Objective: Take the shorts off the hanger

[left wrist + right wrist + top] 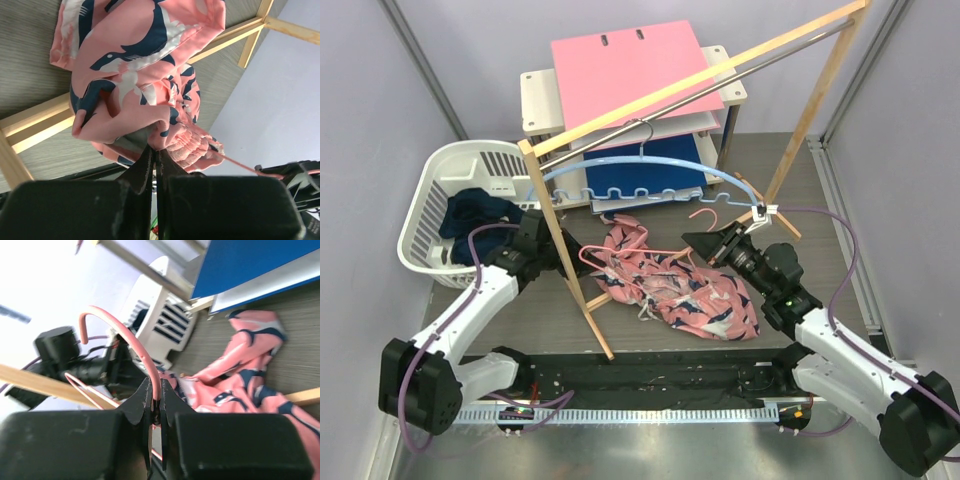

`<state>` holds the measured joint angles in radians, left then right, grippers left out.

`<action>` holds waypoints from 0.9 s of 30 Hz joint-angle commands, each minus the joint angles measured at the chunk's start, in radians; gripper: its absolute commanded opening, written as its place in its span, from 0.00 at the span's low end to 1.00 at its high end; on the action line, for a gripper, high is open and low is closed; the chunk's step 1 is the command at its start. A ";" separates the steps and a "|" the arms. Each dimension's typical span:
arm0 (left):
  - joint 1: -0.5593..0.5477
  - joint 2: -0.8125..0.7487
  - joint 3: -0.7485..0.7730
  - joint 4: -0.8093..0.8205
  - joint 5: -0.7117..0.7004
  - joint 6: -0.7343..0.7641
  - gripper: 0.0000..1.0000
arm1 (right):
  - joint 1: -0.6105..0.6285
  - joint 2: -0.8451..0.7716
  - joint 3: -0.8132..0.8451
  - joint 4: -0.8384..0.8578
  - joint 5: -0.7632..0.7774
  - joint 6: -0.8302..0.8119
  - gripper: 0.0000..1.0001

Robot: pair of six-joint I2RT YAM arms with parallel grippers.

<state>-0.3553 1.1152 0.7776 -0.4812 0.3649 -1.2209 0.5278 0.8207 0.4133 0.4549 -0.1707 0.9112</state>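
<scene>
The right gripper [155,390] is clenched on the wire of the pink hanger [132,337], pinning it so that the left gripper [154,150], clamped on the gathered waistband of the salmon printed shorts [135,65], can probably tug the cloth free. Those shorts lie crumpled on the tabletop [650,335] under the wooden rack [567,262], whose leg and floor brace cross the left arm's pulling path. The navy shorts [470,213] sit in the white laundry basket [420,205], and a bare blue hanger [650,165] hangs above.
</scene>
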 commanded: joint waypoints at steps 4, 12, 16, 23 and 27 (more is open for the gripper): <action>-0.008 0.020 -0.017 0.087 0.048 -0.029 0.00 | -0.003 0.031 -0.012 0.340 -0.099 0.140 0.01; -0.024 0.028 -0.046 0.118 0.072 -0.045 0.00 | -0.002 0.161 -0.002 0.580 -0.207 0.258 0.01; -0.033 0.035 -0.055 0.125 0.075 -0.046 0.00 | -0.002 0.167 -0.001 0.649 -0.262 0.247 0.01; -0.033 0.037 -0.067 0.138 0.071 -0.049 0.00 | -0.002 0.058 -0.025 0.582 -0.274 0.135 0.01; -0.033 0.041 -0.066 0.142 0.072 -0.048 0.00 | -0.003 -0.023 -0.062 0.525 -0.262 0.080 0.01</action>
<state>-0.3794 1.1492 0.7193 -0.3740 0.4057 -1.2575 0.5278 0.8658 0.3748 0.9703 -0.4385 1.0664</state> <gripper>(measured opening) 0.005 0.107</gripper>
